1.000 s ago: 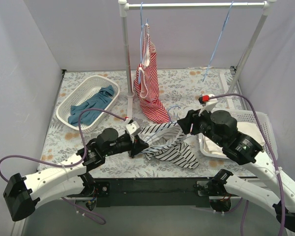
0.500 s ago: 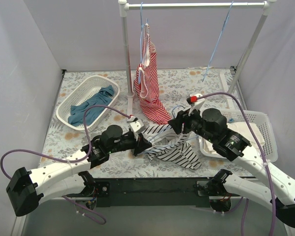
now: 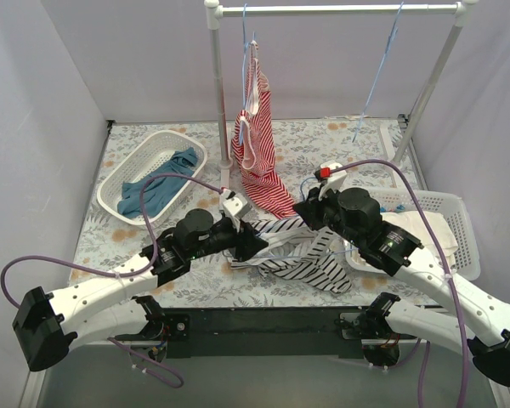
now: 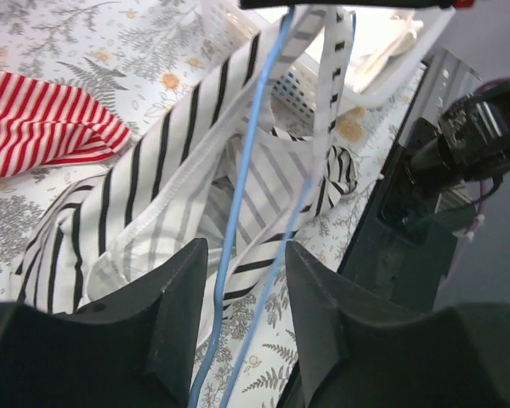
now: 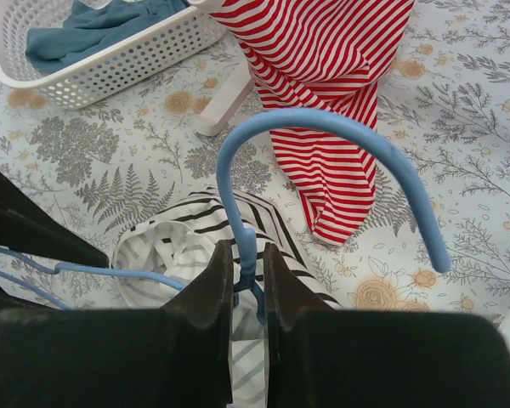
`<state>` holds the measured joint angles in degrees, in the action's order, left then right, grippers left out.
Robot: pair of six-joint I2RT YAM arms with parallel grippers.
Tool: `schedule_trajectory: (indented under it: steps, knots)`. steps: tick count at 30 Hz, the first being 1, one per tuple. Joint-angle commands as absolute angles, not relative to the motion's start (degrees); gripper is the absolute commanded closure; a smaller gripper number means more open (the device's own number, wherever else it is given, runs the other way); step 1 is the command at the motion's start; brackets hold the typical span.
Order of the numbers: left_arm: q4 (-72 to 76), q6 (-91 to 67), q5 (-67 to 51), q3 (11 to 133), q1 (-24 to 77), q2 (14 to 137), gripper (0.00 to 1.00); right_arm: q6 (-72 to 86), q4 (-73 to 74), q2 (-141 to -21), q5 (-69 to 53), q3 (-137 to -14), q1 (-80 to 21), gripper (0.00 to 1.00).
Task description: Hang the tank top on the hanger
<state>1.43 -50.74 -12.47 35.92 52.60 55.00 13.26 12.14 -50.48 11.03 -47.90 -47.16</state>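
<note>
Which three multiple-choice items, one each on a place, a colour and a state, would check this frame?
1. Where does the blue garment lie?
A. in the white basket
B. over the rail
C. on the floor

2. What colour is the hanger held by the right pincer?
A. red
B. pale blue
C. black

3. How does the right pincer stand?
A. wide open
B. shut on the hanger
C. out of view

Key:
1 A: the top view shows it inside the basket at far left.
2 B: the hook is pale blue in the right wrist view.
3 B: its fingers clamp the wire neck just below the hook.
</note>
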Motion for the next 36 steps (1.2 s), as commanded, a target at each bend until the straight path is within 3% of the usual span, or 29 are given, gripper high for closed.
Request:
schedule_trajectory:
  steps: [1,8,11,18,19,36]
  knots:
    - [-3.50,-58.08,-2.04,41.13,52.56,54.14,0.53,11.78,8.26,-49.92,15.20,-47.90,-48.07,0.99]
    - [-15.19,-68.63,14.40,45.26,52.65,50.46,0.35,9.06,9.49,-49.66,18.46,-47.64,-48.60,0.99]
    - [-19.94,-72.57,20.29,45.87,52.65,49.05,0.34,8.09,10.19,-50.36,18.64,-48.25,-49.04,0.99]
    - [-31.28,-75.76,23.30,45.71,52.30,52.55,0.49,6.51,12.30,-51.94,18.90,-50.01,-50.45,0.99]
    - [-31.64,-75.76,22.86,45.62,52.38,54.47,0.55,6.33,12.48,-52.12,19.24,-50.10,-50.88,0.99]
    - [-26.11,-70.66,11.96,46.67,50.54,69.78,0.64,5.63,13.01,-52.56,26.19,-50.01,-55.11,0.99]
